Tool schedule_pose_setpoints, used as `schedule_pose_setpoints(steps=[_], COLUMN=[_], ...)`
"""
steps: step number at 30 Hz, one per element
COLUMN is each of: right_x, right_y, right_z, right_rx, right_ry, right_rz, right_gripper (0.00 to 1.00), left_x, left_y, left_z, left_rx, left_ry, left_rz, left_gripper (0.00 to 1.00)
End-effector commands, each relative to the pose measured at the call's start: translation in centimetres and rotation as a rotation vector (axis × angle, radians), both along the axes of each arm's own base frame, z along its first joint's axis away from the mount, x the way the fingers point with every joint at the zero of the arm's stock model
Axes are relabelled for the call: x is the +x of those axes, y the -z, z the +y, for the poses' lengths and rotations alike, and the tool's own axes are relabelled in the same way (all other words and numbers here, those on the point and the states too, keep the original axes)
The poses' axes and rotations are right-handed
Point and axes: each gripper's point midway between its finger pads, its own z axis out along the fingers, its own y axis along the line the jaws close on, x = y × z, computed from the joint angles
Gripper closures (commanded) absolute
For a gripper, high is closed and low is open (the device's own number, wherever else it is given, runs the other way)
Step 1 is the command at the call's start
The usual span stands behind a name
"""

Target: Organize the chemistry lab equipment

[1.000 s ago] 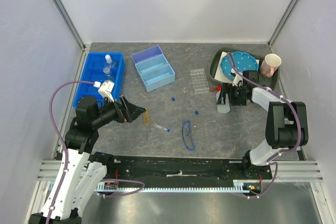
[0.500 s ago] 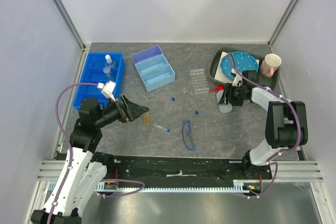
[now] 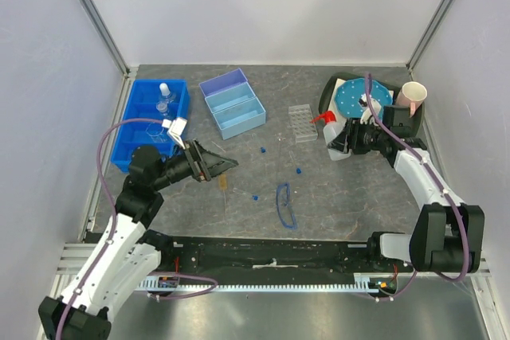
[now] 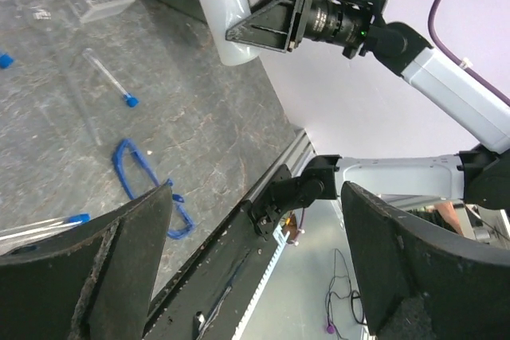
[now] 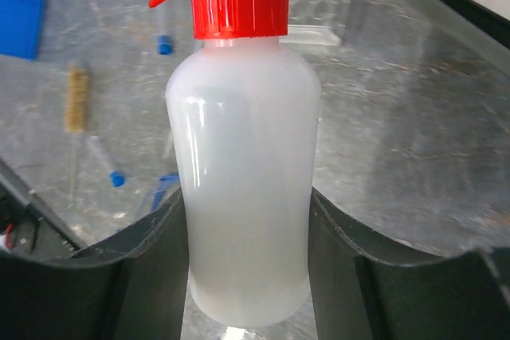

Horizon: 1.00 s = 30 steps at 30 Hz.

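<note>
Right gripper (image 5: pixel 245 212) now clamps the white squeeze bottle (image 5: pixel 243 149), shifted toward 12 o'clock; left gripper (image 4: pixel 255 193), wide apart and empty, edged toward 3 o'clock.

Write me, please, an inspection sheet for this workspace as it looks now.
Surface: grey table, no spill seen.
Job's things: bottle in right gripper; glasses, tubes, brush and blue caps loose on table; flasks in blue bin.
Clutter: disc and cup in dark tray; light blue box; rack.
Grippers: left gripper open, empty; right gripper shut on bottle.
Cables: purple cable loops along each arm.
Surroundings: white walls, metal frame.
</note>
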Motion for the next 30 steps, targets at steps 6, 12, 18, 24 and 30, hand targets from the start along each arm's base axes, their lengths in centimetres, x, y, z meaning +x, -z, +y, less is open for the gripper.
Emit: schedule_pose_setpoints(steps=[6, 12, 18, 24, 30], right_x=[-4.2, -5.7, -6.6, -7.0, -7.2], right_y=[-6.1, -8.3, -8.9, -9.3, -9.7], right_z=[6.5, 7.3, 8.1, 8.3, 8.4], right_rx=[0.358, 0.431, 0.441, 0.453, 0.459], right_ry=[-0.311, -0.368, -0.411, -0.439, -0.454], right_rz=[-0.136, -0.216, -0.225, -0.228, -0.236], right_gripper=[0.60, 0.60, 0.59, 0.59, 0.59], left_x=[3.0, 5.8, 8.3, 8.6, 9.4], left_y=[-3.8, -2.0, -1.6, -2.6, -2.3], left_z=[-7.9, -14.3, -18.4, -21.5, -22.4], left_rx=[-0.066, -0.036, -0.069, -0.087, -0.094], left_ry=[-0.012, -0.049, -0.078, -0.073, -0.093], left_rz=[-0.185, -0.180, -0.221, -0.324, -0.316], left_gripper=[0.07, 0.07, 0.09, 0.13, 0.16])
